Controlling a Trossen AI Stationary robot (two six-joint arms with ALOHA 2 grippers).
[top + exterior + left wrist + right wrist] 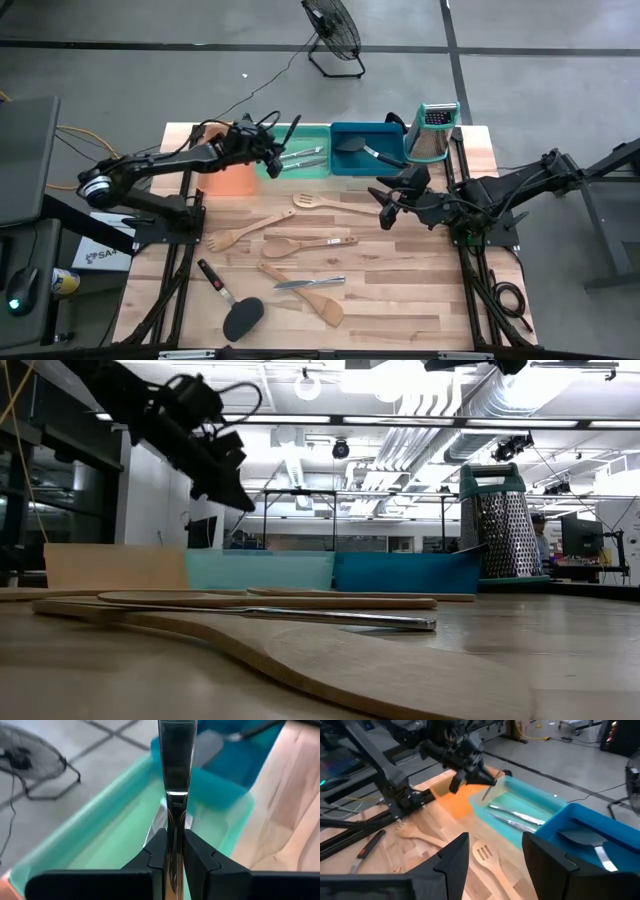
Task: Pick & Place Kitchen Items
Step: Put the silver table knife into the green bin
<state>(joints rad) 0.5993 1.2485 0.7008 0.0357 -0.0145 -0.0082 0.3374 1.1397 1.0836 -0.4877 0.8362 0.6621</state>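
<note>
A wooden tabletop (400, 300) seen from above, sorting partly done. Near the front edge, unsorted, lie a black turner (240, 317), a wooden spatula (305, 294) and a silver knife (310, 283). Toward the middle lie a wooden fork (240, 233), a wooden spoon (305, 244) and a slotted wooden spatula (335, 205). Beside them, near the right edge, the right gripper (387, 212) hovers with its fingers apart, holding nothing. Along the back edge stand three trays: the orange tray (232, 180) shows nothing inside, the green tray (318, 166) holds silver cutlery (300, 158), and the blue tray (352, 164) holds a black turner head (350, 145). The left gripper (272, 160) hangs over the green tray, clamped narrowly on a slim silver utensil (176, 765), likely about to drop it. A steel grater (434, 132) stands at the back right corner.
</note>
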